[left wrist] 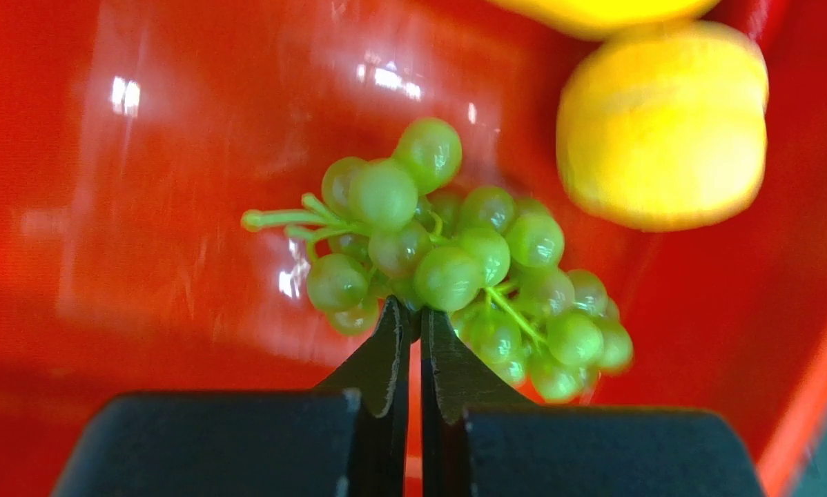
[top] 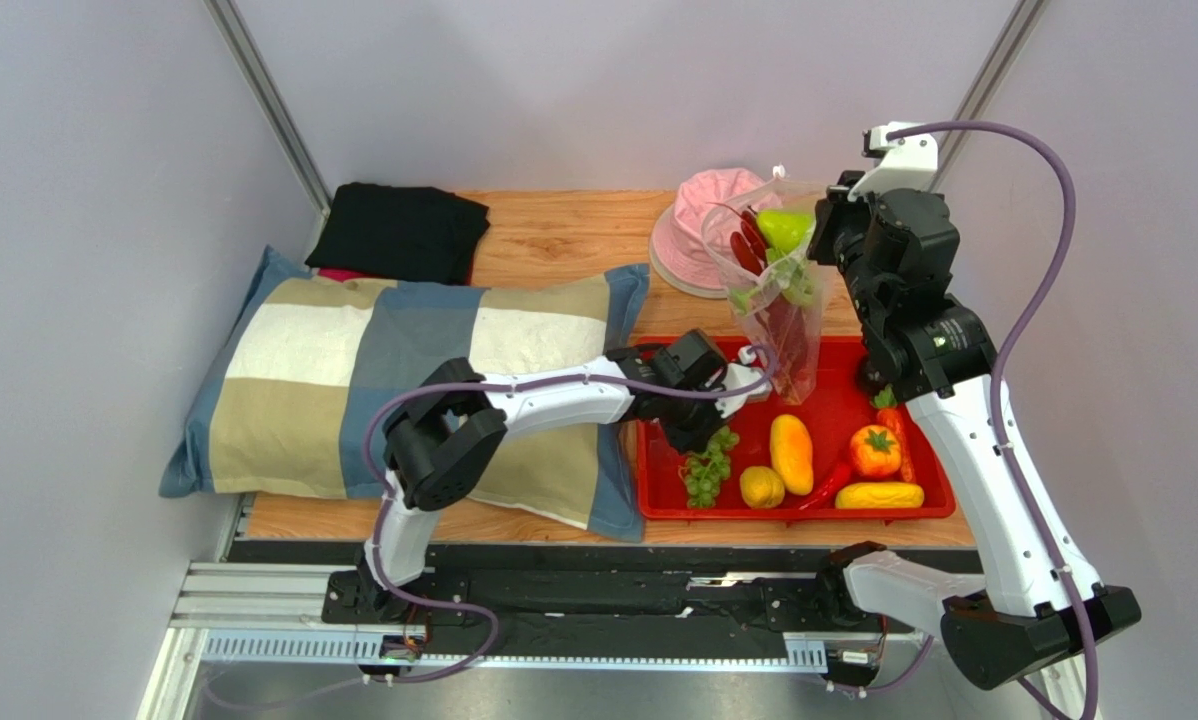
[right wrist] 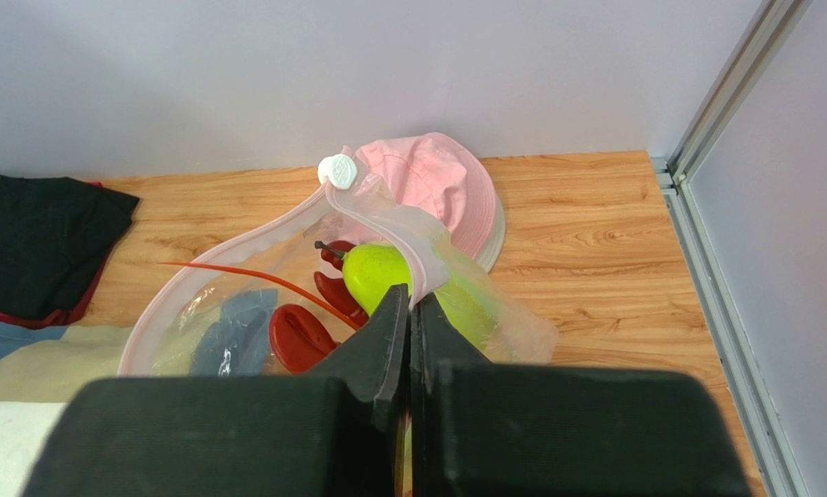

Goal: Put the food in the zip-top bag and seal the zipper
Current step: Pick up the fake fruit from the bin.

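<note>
The green grape bunch [left wrist: 459,259] lies in the red tray [left wrist: 127,207]. My left gripper [left wrist: 416,311] is shut, its tips pinched into the underside of the bunch; from above it sits over the grapes [top: 706,468]. My right gripper [right wrist: 409,295] is shut on the rim of the zip-top bag [right wrist: 231,311] and holds it up above the tray, mouth open. The zipper [right wrist: 283,223] is a pale pink strip round the mouth with a white slider [right wrist: 337,171]. Inside the bag are a green pear [right wrist: 376,274] and a red lobster [right wrist: 302,337].
The tray [top: 650,488] also holds a yellow mango [top: 790,453], a lemon [top: 762,486], an orange tomato [top: 876,450] and a yellow piece [top: 879,495]. A pink hat [top: 688,225] lies behind the bag. A patchwork pillow [top: 380,375] and black cloth [top: 402,228] fill the left.
</note>
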`<state>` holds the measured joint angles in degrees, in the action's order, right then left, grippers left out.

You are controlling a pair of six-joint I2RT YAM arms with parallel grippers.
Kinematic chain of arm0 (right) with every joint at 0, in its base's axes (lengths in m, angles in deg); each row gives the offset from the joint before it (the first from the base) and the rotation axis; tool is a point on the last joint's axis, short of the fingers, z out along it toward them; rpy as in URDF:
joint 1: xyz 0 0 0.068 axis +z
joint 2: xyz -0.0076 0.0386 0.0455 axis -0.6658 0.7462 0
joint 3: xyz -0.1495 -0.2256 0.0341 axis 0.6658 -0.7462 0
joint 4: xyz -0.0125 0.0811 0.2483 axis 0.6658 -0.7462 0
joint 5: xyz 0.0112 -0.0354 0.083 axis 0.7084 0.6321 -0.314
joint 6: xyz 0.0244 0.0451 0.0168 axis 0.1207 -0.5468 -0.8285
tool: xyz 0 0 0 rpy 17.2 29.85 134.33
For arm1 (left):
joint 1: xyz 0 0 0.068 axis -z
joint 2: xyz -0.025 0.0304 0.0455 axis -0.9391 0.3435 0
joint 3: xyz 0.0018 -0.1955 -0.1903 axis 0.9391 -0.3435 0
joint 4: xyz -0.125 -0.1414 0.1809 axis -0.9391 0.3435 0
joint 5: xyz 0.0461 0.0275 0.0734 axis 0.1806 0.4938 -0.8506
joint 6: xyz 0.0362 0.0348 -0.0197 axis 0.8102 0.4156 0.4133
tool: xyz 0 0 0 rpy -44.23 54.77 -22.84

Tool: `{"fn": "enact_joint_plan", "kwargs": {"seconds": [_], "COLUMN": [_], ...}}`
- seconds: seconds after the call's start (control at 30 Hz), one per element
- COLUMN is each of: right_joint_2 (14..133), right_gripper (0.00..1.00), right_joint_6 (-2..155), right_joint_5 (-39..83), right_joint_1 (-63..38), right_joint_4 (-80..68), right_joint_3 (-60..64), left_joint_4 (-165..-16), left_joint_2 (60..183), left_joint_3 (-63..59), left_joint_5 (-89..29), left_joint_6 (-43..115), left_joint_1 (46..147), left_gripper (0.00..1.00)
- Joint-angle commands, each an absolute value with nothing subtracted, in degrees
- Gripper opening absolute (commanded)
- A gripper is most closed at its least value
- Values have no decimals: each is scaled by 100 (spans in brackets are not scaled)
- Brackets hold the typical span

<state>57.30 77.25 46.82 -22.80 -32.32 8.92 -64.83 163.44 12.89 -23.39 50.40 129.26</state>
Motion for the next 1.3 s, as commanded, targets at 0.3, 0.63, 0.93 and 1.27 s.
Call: {"fn": "enact_joint_plan", "kwargs": {"seconds": [0.3, 0.63, 0.93, 1.27], "right_joint_2": [5587, 5473, 5429, 5543], "right_gripper": [0, 0, 0, 0], "right_joint_6": [7762, 7727, 7552, 7156], "right_joint_5": [4260, 3372, 2546, 2072], "right_joint_1": [-2293, -2293, -2293, -2293], "right_joint_4": [-2658, -2904, -2905, -2799], "right_joint_3": [908, 934, 996, 1233], "left_joint_4": [-6531, -6759, -7207, -6787], "left_joint_2": [13886, 12804, 13410, 13639], "left_joint_3": [1000, 2481, 3760, 3154], "left_joint_5": [-1331, -1224, -1990, -1331], "left_joint_6": [4968, 4793, 4925, 5178], "left_joint_1": [12282, 11289, 11218, 11472], "left_gripper": [0, 0, 0, 0]}}
